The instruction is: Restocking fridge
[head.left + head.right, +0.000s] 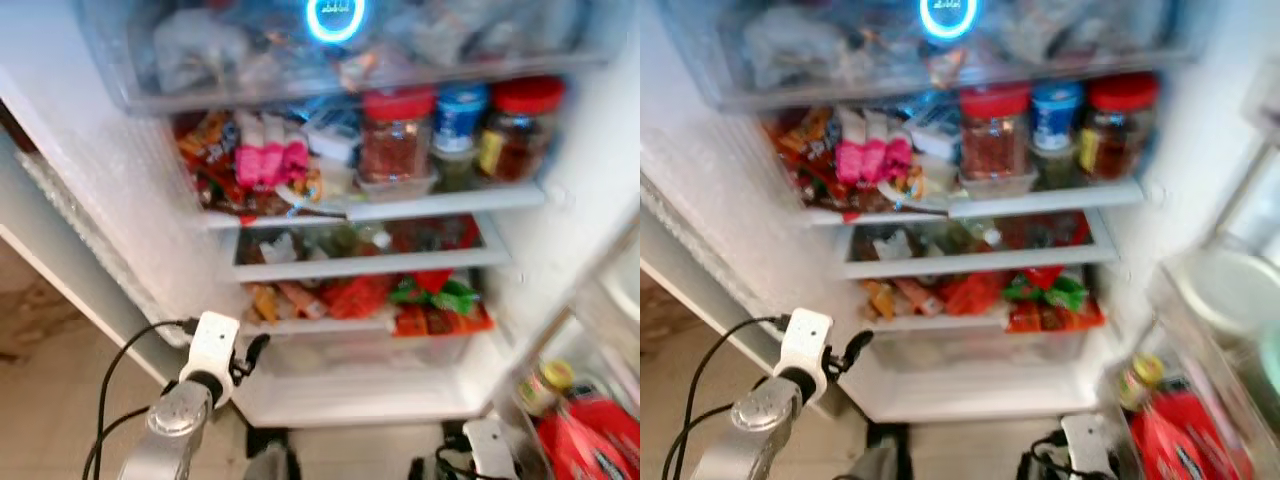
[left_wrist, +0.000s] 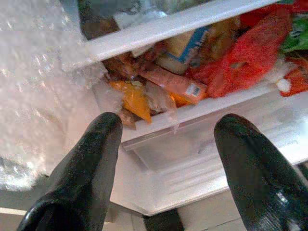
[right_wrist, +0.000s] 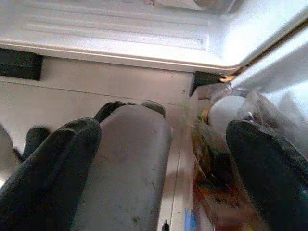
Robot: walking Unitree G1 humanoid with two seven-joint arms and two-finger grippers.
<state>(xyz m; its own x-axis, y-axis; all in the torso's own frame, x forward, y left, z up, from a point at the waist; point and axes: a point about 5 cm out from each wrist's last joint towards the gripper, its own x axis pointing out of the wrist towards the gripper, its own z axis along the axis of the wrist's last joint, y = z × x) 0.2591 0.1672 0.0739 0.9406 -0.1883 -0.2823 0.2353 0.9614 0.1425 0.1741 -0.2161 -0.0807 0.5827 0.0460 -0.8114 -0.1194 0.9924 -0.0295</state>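
Observation:
The fridge stands open before me, its shelves [image 1: 440,203] crowded. Red-lidded jars [image 1: 397,135] and a blue-lidded tub [image 1: 458,118] sit beside pink packets [image 1: 268,160] on the upper shelf. Red, orange and green snack packets [image 2: 178,84] fill the lowest shelf, above a clear drawer [image 1: 370,352]. My left gripper [image 2: 168,122] is open and holds nothing, raised at the fridge's lower left corner, near that drawer. Down by the floor, my right gripper [image 3: 166,129] is open too, low in front of the fridge's base, beside the door shelf.
The open door on the right carries a red bag [image 1: 590,440] and a yellow-lidded jar [image 1: 545,385]. A frosted drawer [image 1: 250,60] with a blue ring light [image 1: 335,18] tops the compartment. The fridge's white side wall [image 1: 110,190] is close on my left. Tiled floor [image 3: 120,86] lies below.

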